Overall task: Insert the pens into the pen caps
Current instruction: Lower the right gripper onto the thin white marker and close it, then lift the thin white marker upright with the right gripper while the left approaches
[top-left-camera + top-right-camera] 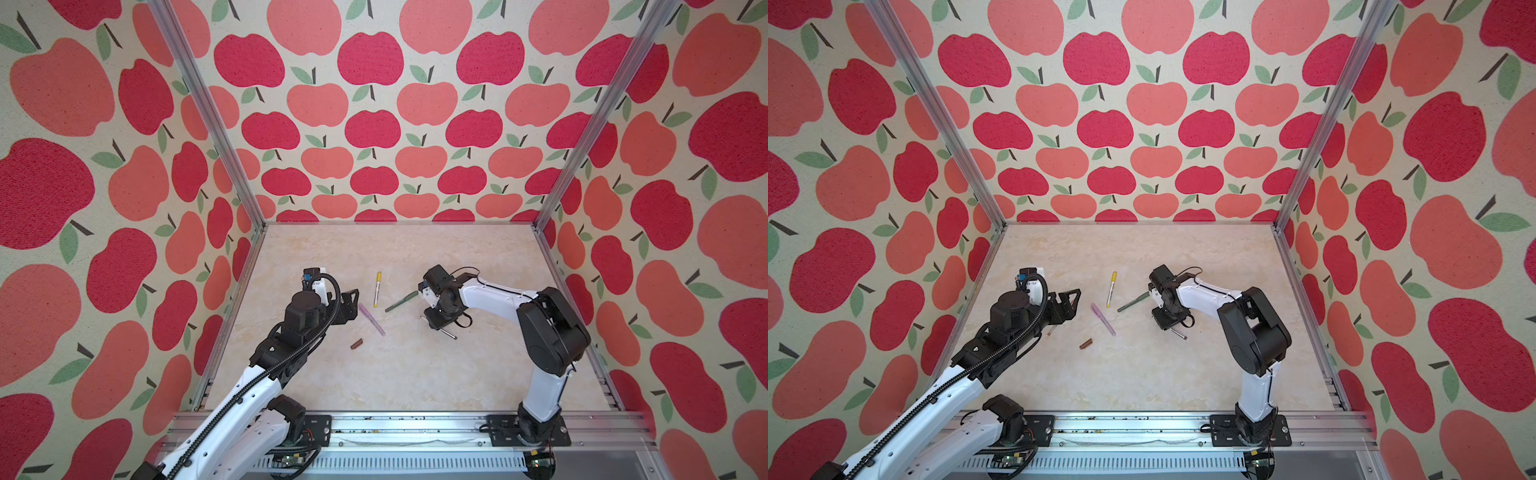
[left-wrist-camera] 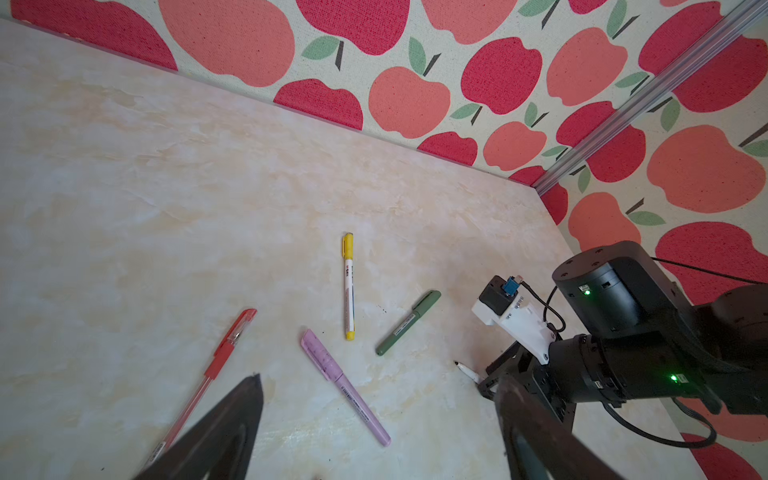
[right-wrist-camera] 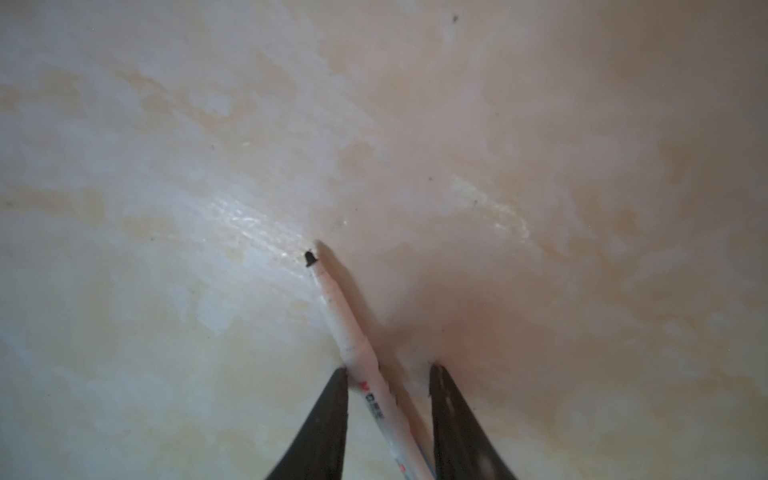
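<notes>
My right gripper (image 3: 388,368) is down at the table, open, its fingers on either side of an uncapped white pen (image 3: 345,324). The pen leans on one finger, with a gap to the other. In both top views its end (image 1: 449,333) sticks out under that gripper (image 1: 434,322). A brown pen cap (image 1: 356,344) lies alone nearer the front. My left gripper (image 1: 354,305) hangs open and empty left of a capped lilac pen (image 2: 345,386). Capped yellow (image 2: 348,286), green (image 2: 409,322) and red (image 2: 216,361) pens lie nearby.
The marble-patterned tabletop (image 1: 374,382) is walled by apple-print panels with aluminium posts (image 1: 540,224) at the back corners. The left arm (image 1: 299,324) hides the red pen in a top view.
</notes>
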You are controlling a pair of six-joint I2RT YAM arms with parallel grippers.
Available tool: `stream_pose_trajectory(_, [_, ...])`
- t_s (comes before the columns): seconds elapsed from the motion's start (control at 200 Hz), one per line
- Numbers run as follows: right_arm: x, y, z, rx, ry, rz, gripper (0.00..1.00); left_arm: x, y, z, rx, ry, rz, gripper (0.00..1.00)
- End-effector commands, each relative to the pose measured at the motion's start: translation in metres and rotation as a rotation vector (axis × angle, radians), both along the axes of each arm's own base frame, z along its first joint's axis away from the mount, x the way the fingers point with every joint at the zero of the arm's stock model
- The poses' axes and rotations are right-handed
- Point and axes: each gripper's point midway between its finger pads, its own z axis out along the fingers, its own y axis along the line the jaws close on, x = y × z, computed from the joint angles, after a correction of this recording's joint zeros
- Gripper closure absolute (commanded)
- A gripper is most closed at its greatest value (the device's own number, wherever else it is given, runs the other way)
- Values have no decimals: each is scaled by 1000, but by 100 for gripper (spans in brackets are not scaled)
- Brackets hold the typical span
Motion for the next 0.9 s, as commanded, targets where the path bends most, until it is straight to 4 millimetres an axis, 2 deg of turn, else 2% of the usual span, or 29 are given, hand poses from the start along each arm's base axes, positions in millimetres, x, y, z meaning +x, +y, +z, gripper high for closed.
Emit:
stream_pose_trajectory(0.0, [-15,-4,-30,-41,81,2,71,4,2,13,-12,-18,17,10])
stream_pose_trajectory(0.24, [-15,-5,-32,-45,89,-24,87,-2,5,12,-6,-6,19,10])
stream_pose_trajectory(0.445, [-14,-4,-33,-49,93,-40,94,-7,8,10,-6,-8,16,10])
stream_pose_trajectory(0.585, [-9,1,-18,-12,68,-53,95,-10,2,13,-26,-16,-19,9])
stream_pose_trajectory(0.695, [-4,15,16,109,44,-72,95,-14,-15,22,-63,-56,-127,9])
stream_pose_trajectory(0.83, [3,42,85,371,-23,-80,95,-27,-44,36,-129,-110,-320,9])
stream_pose_trajectory(0.896, [2,56,126,528,-65,-69,95,-38,-61,45,-189,-140,-436,10])
